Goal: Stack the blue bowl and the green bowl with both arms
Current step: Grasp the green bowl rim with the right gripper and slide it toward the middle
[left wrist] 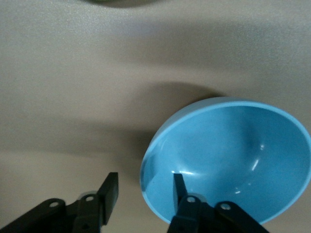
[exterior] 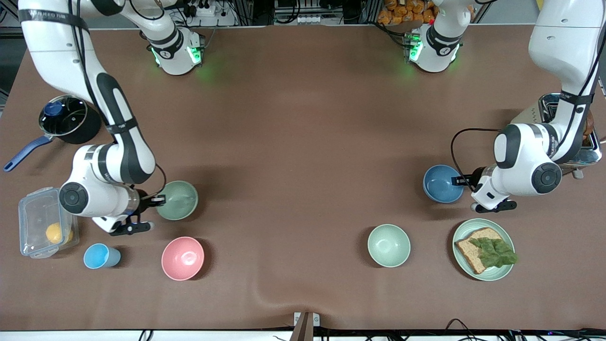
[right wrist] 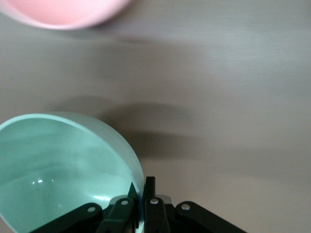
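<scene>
The blue bowl (exterior: pixel 442 183) sits on the brown table toward the left arm's end. My left gripper (exterior: pixel 457 180) is open at its rim. In the left wrist view one finger (left wrist: pixel 179 184) is inside the blue bowl (left wrist: pixel 233 150) and the other finger (left wrist: pixel 111 191) is outside, with the left gripper (left wrist: pixel 145 189) straddling the rim. The green bowl (exterior: pixel 179 200) is toward the right arm's end. My right gripper (exterior: pixel 158 201) is shut on its rim. In the right wrist view the right gripper (right wrist: pixel 141 191) pinches the green bowl (right wrist: pixel 58 165). I cannot tell if the green bowl is off the table.
A pink bowl (exterior: pixel 182 258) and a light-blue cup (exterior: pixel 101 255) lie nearer the front camera than the green bowl. A clear box (exterior: pixel 45 227) and a pot (exterior: pixel 64 121) are by the right arm. A pale mint bowl (exterior: pixel 388 245), a plate (exterior: pixel 497 272) with bread and a toaster (exterior: pixel 568 137) are by the left arm.
</scene>
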